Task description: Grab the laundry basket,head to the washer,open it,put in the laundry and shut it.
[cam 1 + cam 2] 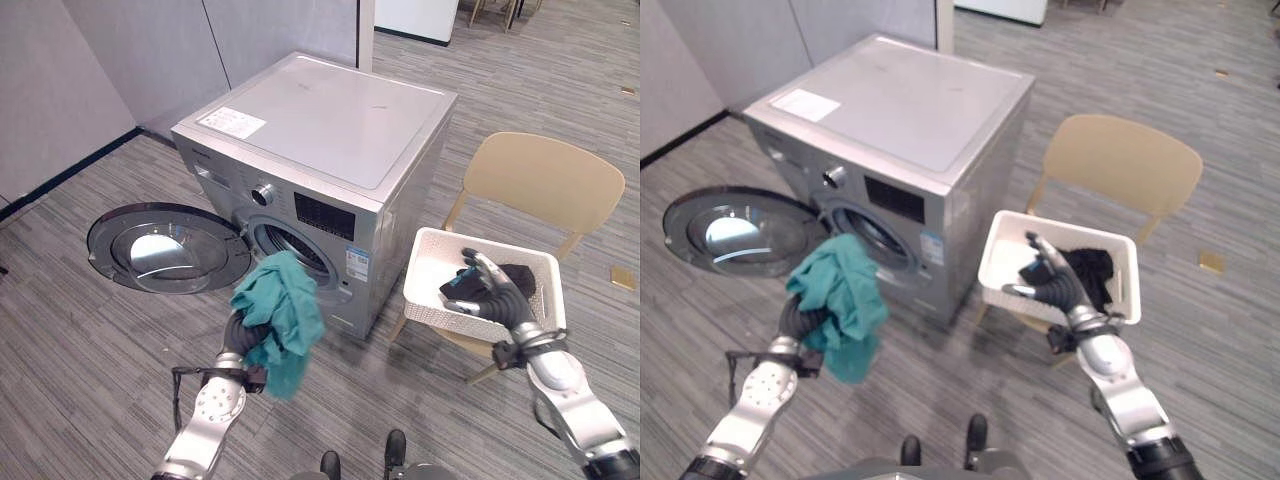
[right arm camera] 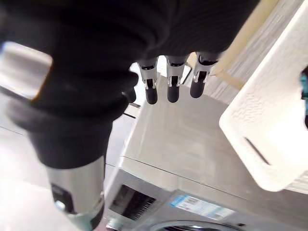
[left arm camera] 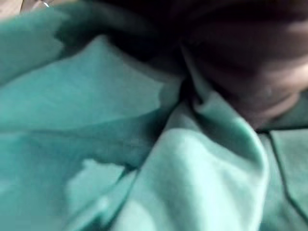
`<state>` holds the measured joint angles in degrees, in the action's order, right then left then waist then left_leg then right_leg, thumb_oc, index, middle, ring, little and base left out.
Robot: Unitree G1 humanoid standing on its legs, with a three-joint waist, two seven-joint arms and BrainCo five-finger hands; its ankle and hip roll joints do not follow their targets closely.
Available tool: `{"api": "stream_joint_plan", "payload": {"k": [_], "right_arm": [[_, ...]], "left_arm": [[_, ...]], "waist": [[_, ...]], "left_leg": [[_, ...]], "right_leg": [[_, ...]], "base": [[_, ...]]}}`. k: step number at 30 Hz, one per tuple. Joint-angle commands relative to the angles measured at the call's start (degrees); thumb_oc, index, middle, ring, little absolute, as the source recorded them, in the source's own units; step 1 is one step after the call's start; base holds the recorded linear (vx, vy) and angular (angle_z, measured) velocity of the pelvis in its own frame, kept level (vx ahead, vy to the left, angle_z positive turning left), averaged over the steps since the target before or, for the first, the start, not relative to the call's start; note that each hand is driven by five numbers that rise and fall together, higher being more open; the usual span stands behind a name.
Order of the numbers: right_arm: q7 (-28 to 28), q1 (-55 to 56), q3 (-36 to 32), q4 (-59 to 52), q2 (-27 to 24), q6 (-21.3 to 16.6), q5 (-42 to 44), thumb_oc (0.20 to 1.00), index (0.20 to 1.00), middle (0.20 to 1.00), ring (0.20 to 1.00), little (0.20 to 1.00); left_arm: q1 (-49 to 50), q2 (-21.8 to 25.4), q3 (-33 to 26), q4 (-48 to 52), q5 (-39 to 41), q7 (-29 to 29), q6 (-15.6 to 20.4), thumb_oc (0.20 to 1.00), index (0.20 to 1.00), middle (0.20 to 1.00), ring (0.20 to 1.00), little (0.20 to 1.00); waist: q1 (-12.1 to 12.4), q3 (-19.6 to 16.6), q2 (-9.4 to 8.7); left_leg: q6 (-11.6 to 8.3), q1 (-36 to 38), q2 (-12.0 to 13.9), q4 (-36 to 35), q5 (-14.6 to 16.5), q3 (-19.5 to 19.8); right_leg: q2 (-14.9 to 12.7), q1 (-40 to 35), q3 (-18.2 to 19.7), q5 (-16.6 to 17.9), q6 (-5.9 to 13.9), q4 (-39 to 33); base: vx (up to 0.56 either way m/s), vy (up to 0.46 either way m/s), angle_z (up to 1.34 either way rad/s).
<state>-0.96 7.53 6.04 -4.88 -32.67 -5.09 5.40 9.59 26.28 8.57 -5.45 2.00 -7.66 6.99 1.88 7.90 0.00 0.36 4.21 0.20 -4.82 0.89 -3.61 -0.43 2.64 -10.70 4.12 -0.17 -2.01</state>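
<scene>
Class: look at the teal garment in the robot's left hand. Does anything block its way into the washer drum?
Nothing visible does. The washer door is swung open to the side, and the teal garment in the left hand hangs directly before the drum opening.

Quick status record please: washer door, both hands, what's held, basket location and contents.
washer door: swung fully open
washer: drum mouth facing the robot
left hand: shut on teal garment, held up in front of the drum opening
right hand: open, fingers relaxed, over the basket
laundry basket: white, resting on tan chair beside the washer
basket contents: dark clothes inside
</scene>
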Motion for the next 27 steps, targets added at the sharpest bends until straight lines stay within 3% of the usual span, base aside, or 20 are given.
{"api": "stream_joint_plan", "payload": {"k": [1, 8, 14, 15, 16, 18, 20, 21, 22, 23, 24, 25, 27], "right_arm": [[2.24, 1.28, 0.51, 3.71, 1.78, -2.3, -4.49, 1.0, 1.0, 1.0, 1.0, 1.0], [-0.23, 2.33, 0.05, 28.25, 9.12, -1.19, -8.94, 1.0, 1.0, 1.0, 1.0, 1.0], [-3.11, -0.01, -0.79, 34.04, 11.39, -1.29, -6.68, 1.0, 1.0, 1.0, 1.0, 1.0], [-3.78, -0.21, -1.17, 34.38, 11.46, -1.27, -6.31, 1.0, 1.0, 1.0, 1.0, 1.0], [-5.5, -0.34, -1.38, 35.73, 11.45, -0.35, -6.28, 1.0, 1.0, 1.0, 1.0, 1.0], [-5.74, -0.52, -0.87, 35.85, 11.5, -0.24, -6.32, 1.0, 1.0, 1.0, 1.0, 1.0], [-6.02, -0.7, -0.52, 35.42, 11.34, -0.02, -6.63, 1.0, 1.0, 1.0, 1.0, 1.0], [-6.72, -1.06, -0.17, 35.66, 11.45, 0.36, -6.74, 1.0, 1.0, 1.0, 1.0, 1.0], [-6.74, -1.09, 0.03, 35.54, 11.66, 0.7, -6.78, 1.0, 1.0, 1.0, 1.0, 1.0], [-6.59, -1.17, 0.47, 35.84, 12.04, 0.94, -6.98, 1.0, 1.0, 1.0, 1.0, 1.0], [-6.4, -1.93, 1.24, 36.17, 12.19, 0.81, -6.99, 1.0, 1.0, 1.0, 1.0, 1.0], [-6.06, -2.6, 2.09, 36.45, 12.97, 1.16, -7.5, 1.0, 1.0, 1.0, 1.0, 1.0], [-6.2, -2.94, 2.62, 36.32, 13.36, 1.07, -7.53, 1.0, 1.0, 1.0, 1.0, 1.0]], "left_arm": [[-1.51, 0.42, -1.97, -1.56, 1.24, 2.23, 3.6, 0.2, 0.2, 0.2, 0.2, 0.2], [4.98, -4.1, -7.74, -10.76, 5.86, 3.41, 1.85, 0.2, 0.2, 0.2, 0.2, 0.2], [4.41, -5.15, -10.06, -14.85, 8.88, 2.23, 0.83, 0.2, 0.2, 0.2, 0.2, 0.2], [3.67, -5.21, -9.85, -15.27, 9.14, 1.99, 0.69, 0.2, 0.2, 0.2, 0.2, 0.2], [1.6, -5.2, -9.36, -15.61, 9.41, 1.31, 0.67, 0.2, 0.2, 0.2, 0.2, 0.2], [1.32, -5.33, -9.06, -15.94, 9.5, 0.99, 0.86, 0.2, 0.2, 0.2, 0.2, 0.2], [0.43, -5.46, -8.42, -16.11, 9.73, 0.59, 1.0, 0.2, 0.2, 0.2, 0.2, 0.2], [-1.25, -5.57, -7.6, -16.14, 10.98, 0.01, 0.86, 0.2, 0.2, 0.2, 0.2, 0.2], [-1.81, -5.71, -7.35, -16.03, 11.66, -0.08, 0.79, 0.2, 0.2, 0.2, 0.2, 0.2], [-2.09, -5.87, -7.08, -16.17, 11.89, 0.04, 0.62, 0.2, 0.2, 0.2, 0.2, 0.2], [-2.3, -6.01, -6.43, -16.47, 11.79, 0.25, 0.58, 0.2, 0.2, 0.2, 0.2, 0.2], [-2.75, -5.39, -6.15, -16.35, 10.73, 0.5, 0.48, 0.2, 0.2, 0.2, 0.2, 0.2], [-2.88, -4.96, -6.07, -16.15, 10.53, 0.4, 0.48, 0.2, 0.2, 0.2, 0.2, 0.2]], "waist": [[0.11, -1.61, -2.62], [0.9, -0.52, -2.25], [3.06, 3.47, -2.97], [3.28, 4.17, -3.13], [2.51, 4.94, -3.68], [2.42, 4.73, -3.75], [2.24, 4.63, -4.1], [1.73, 4.62, -4.6], [1.47, 4.35, -4.51], [1.2, 3.89, -4.33], [0.98, 3.5, -4.64], [1.16, 3.36, -5.64], [1.33, 3.74, -6.2]], "left_leg": [[-1.81, -2.44, -0.18, -0.18, 0.11, 0.44], [-1.51, -1.83, 0.03, -0.18, -0.3, 1.89], [-2.45, -8.57, -0.66, 7.16, -0.32, 3.18], [-2.9, -10.58, -0.61, 8.89, -0.29, 2.29], [-3.06, -12.18, 3.57, 10.71, 0.44, -8.25], [-3.47, -11.39, 4.73, 10.63, 1.71, -9.89], [-3.56, -11.66, 6.51, 10.19, 0.89, -12.62], [-3.78, -12.52, 8.46, 9.73, -0.62, -16.21], [-3.57, -12.31, 9.2, 8.82, -0.93, -18.1], [-3.2, -11.57, 9.16, 7.24, -0.92, -19.21], [-2.85, -11.12, 8.31, 6.77, -0.79, -18.66], [-1.51, -10.91, 6.46, 7.58, 1.06, -17.51], [-0.87, -10.9, 5.6, 8.32, 1.92, -17.12]], "right_leg": [[-3.23, -5.16, 2.93, -9.49, 5.66, 4.16], [-2.43, -5.82, 2.47, -10.52, 4.83, 4.49], [-3.27, -4.95, -0.14, -10.03, 4.26, 3.46], [-3.72, -4.53, -1.52, -9.96, 4.24, 3.16], [-5.65, -4.29, -7.24, -9.19, 4.66, 1.55], [-6.0, -5.34, -8.36, -9.84, 5.12, 1.25], [-7.07, -6.2, -11.3, -9.74, 5.43, 1.33], [-8.54, -6.99, -15.34, -10.1, 5.54, 2.21], [-9.02, -7.1, -16.64, -10.26, 5.56, 2.84], [-9.35, -7.3, -17.86, -10.61, 5.62, 3.81], [-9.94, -7.71, -18.26, -10.91, 5.86, 5.01], [-12.19, -7.8, -18.4, -11.08, 6.48, 9.37], [-13.44, -7.08, -17.95, -10.01, 6.92, 12.05]], "base": [[0.0, 0.0, 0.0], [-0.01, -0.027, 0.08], [-0.12, -0.038, 0.28], [-0.16, 0.053, 1.13], [-0.16, 0.053, 1.15], [0.06, 0.092, 1.26], [0.14, 0.195, 1.41], [0.14, 0.277, 1.05], [0.18, 0.319, 1.31], [0.21, 0.31, 1.68], [0.37, 0.443, 1.54], [0.37, 0.415, 0.94], [0.22, 0.243, 0.45]]}}
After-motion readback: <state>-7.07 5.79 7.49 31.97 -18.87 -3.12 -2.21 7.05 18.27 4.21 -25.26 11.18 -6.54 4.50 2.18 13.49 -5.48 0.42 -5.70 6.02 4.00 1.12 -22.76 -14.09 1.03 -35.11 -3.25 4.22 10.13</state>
